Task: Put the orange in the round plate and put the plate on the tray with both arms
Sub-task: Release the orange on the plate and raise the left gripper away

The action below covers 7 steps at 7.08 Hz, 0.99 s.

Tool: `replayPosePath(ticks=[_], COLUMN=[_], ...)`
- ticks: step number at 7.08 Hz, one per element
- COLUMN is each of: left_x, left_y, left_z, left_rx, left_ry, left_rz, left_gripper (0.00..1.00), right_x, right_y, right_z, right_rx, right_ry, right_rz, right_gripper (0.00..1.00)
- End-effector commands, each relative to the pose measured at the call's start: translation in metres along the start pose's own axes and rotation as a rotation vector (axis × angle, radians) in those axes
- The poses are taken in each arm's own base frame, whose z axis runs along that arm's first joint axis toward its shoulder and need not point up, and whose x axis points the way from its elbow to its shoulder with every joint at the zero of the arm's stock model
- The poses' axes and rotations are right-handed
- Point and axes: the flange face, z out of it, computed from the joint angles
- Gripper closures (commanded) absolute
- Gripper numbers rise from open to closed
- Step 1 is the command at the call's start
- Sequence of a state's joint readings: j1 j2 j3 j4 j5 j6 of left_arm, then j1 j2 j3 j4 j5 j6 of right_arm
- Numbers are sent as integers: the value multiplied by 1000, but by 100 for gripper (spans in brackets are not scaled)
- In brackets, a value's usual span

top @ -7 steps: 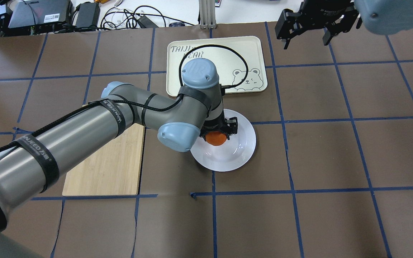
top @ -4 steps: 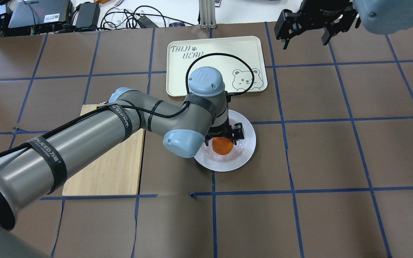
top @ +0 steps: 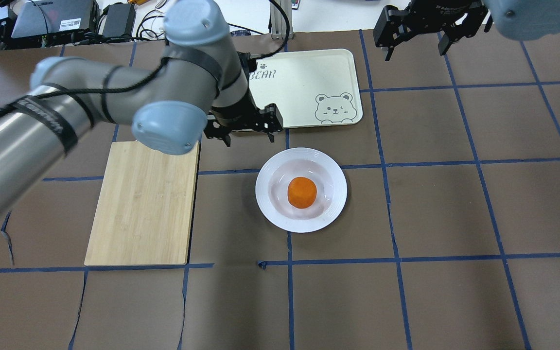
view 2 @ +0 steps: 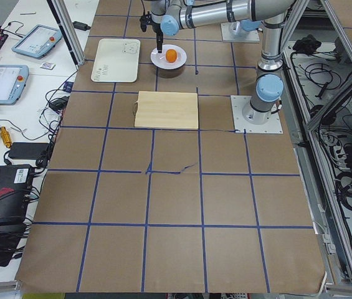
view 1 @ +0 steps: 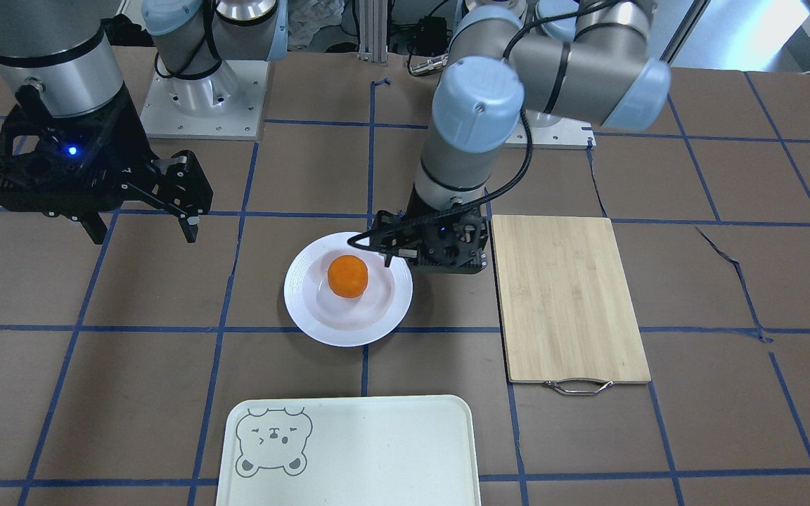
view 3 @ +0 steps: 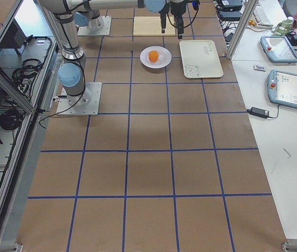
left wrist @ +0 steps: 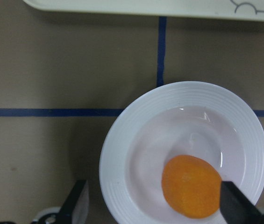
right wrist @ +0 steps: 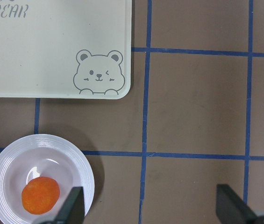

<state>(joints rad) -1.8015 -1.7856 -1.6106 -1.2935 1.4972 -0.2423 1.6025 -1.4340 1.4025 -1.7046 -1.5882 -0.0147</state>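
Overhead exterior view, read from the robot's edge outward. Nearest lie the bamboo cutting board [top: 144, 204], on the robot's left, and the round plate [top: 263, 192], well apart from the board on the brown table [top: 435, 209]. The orange [top: 302, 192] sits in the plate's sunken centre, free of either claw. Beyond the plate hangs the left gripper [top: 248, 132], fingers spread and empty, above the strip of table between plate and tray, with its body overlapping the tray's near left corner in this view. The tray [top: 309, 80] lies next, near the plate but not touching it. Farthest, the right gripper [top: 415, 46] hovers off the tray's right end, also spread and holding nothing (its wrist camera shows both fingers wide apart). The orange and plate are round, so neither has a heading or long axis. The tray's long axis runs across the table, left to right, with the bear face in its near right corner. Likely hazards in the two-arm lift: uneven height between the grips would tilt the shallow plate and let the loose orange roll out, a glossy rim pinched too shallowly may slip, and a low carry could catch the tray's raised edge.
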Motion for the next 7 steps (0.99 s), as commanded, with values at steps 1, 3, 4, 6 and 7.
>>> replayPosePath(ticks=[1,3,4,6,7], left_x=[-33,-54,-59,-88,-105], left_y=[35,64,58,41,25], left_z=[-103,-123,-126,-145,-156], left_rx=[65,10,45,52,68], left_ry=[-28,-31,-30,-32,-31], left_rz=[28,-26,-46,-81,-39], left_gripper=[0,0,0,0,0], right_x=[5,-1,3,1,-3], right_y=[-5,-10,-7,8,36], right_z=[17,42,76,168,211], right_rx=[-27,-79,-130,-139,-147], right_ry=[-1,-77,-100,-361,-374], right_rz=[24,36,47,115,122], right_gripper=[0,0,0,0,0])
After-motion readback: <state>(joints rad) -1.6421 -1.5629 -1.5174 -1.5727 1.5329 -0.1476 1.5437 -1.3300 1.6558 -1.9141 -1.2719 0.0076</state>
